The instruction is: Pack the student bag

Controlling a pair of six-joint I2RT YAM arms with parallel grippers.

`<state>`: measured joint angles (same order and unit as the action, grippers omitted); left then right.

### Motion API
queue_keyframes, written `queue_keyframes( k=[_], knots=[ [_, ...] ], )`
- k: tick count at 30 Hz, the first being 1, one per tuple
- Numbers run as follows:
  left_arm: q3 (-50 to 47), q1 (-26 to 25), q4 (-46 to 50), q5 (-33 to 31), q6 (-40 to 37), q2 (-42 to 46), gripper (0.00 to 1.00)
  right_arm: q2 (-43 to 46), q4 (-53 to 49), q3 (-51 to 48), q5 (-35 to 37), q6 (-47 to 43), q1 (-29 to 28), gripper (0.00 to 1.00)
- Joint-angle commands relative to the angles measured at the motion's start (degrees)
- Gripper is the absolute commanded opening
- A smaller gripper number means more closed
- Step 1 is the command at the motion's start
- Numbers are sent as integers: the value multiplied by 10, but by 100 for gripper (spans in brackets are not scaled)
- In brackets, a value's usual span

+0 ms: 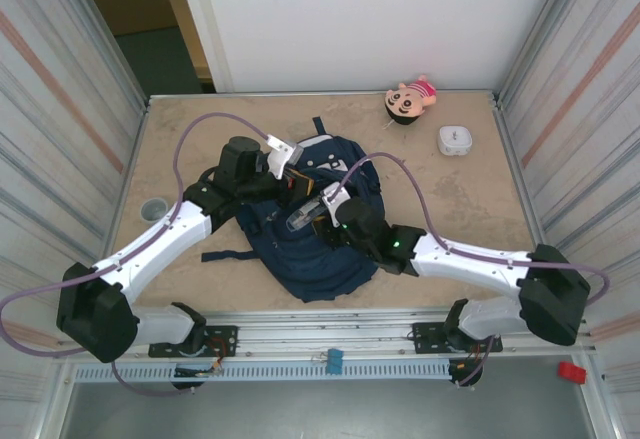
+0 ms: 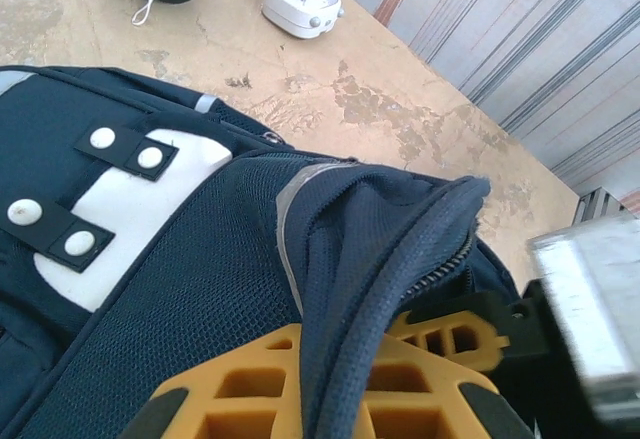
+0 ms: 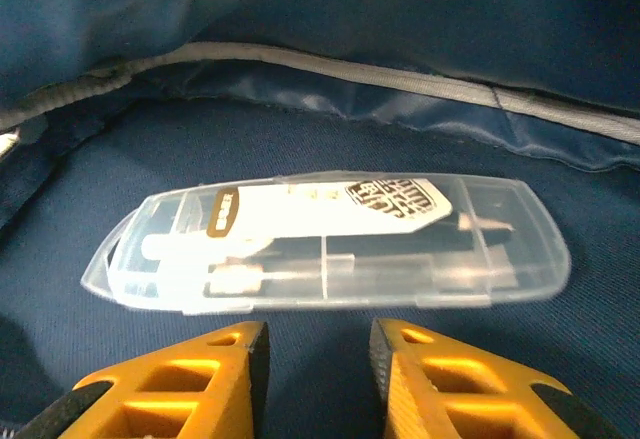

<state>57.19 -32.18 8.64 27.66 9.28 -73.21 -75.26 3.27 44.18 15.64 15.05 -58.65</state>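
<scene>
At the middle of the table (image 1: 480, 199) we have the bag (image 1: 310, 269) lying flat, and both arms are over it. On the left, the left gripper (image 2: 345, 359) is clamped on the bag's zip rim. In its wrist view the navy fold runs right down between the orange fingers (image 2: 225, 359), lifted off the mesh panel. Now the one that matters: the right gripper (image 3: 315, 354) hangs low over blue fabric. A clear case (image 3: 325, 244) lies straight ahead of its tips, just beyond them and, as far as we can see, not touching. The two tips stand a narrow gap apart with nothing between them, so that gripper holds nothing. Look at the case's long axis: it runs side to side across that view, along the same line the jaws close on. We'd judge a pinch from here would meet it end to end, so a forward push or a turned wrist would suit better. Beyond the case a pale-edged lip (image 3: 350, 67) crosses the view. Whether the case lies inside the compartment or on an outer panel, we cannot tell. From above, the case sits just beside the right gripper, near the held rim, so the right arm is plainly the nearer one. The doll (image 1: 408, 101) and white box (image 1: 455, 140) sit at the far right, well apart.
</scene>
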Motion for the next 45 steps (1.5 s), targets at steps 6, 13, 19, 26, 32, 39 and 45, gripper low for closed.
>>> queue_keyframes(
  k=[6, 13, 19, 26, 32, 39, 45],
  knots=[
    [15, -5, -122, 64, 22, 14, 0, -79, 102, 41, 24, 39, -10, 28],
    [12, -6, -116, 43, 15, 16, 0, -93, 132, 52, 45, 34, -10, 30],
    [2, -6, -98, 16, -13, 14, 0, -2, 110, 1, -14, 13, -10, 51],
    [-5, -4, -90, 24, -51, 16, 0, 135, -14, -10, -102, -105, -2, 62],
    [-9, -2, -72, 48, -115, 29, 2, 205, -57, 39, -262, -215, 104, 69],
    [-33, -1, -83, 75, -173, 43, 2, 163, -123, 101, -439, -368, 232, 74],
    [-35, -1, -86, 107, -193, 41, 4, 67, -205, 180, -503, -437, 253, 73]
  ],
)
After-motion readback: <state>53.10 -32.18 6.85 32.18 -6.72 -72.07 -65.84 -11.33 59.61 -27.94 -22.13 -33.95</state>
